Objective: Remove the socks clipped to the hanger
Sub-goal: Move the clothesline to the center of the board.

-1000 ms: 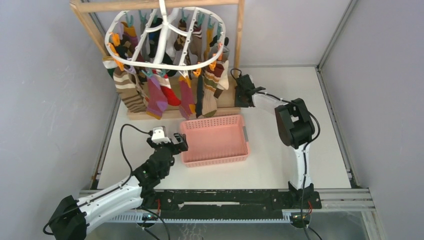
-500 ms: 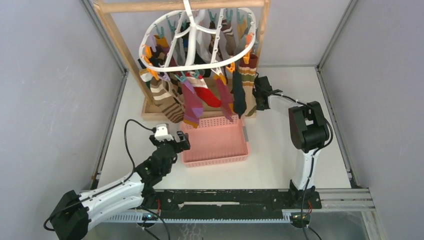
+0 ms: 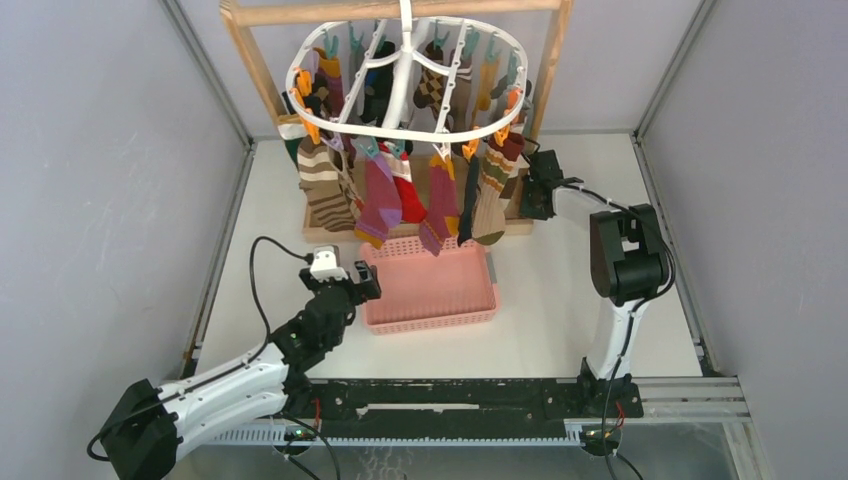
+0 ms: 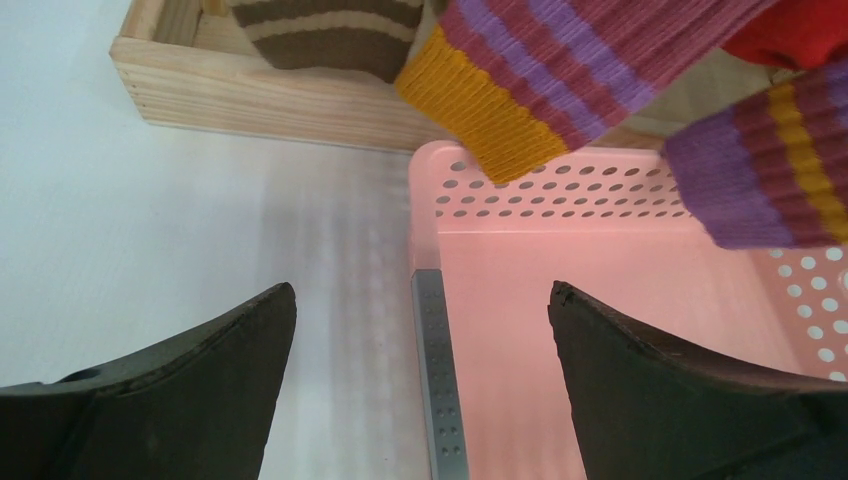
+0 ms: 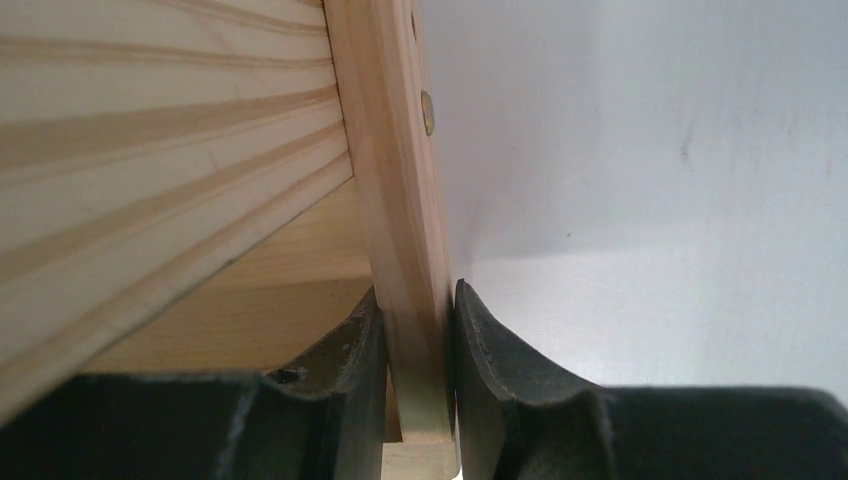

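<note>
The white oval hanger hangs from the wooden frame stand, with several socks clipped around its ring. My right gripper is at the stand's right end. In the right wrist view that gripper is shut on a thin upright wooden board of the stand's base. My left gripper is open and empty at the left side of the pink basket. In the left wrist view the left gripper straddles the basket's left side, and a purple-striped sock with a mustard toe dangles over the basket.
The stand's wooden base tray sits just behind the basket; its near wall also shows in the left wrist view. Grey walls close in the table on the left, back and right. White tabletop lies right of the basket.
The wooden stand, with the hanger and socks, has slid to the right across the table, my right gripper shut on its base throughout. The socks swung. The left arm stayed put.
</note>
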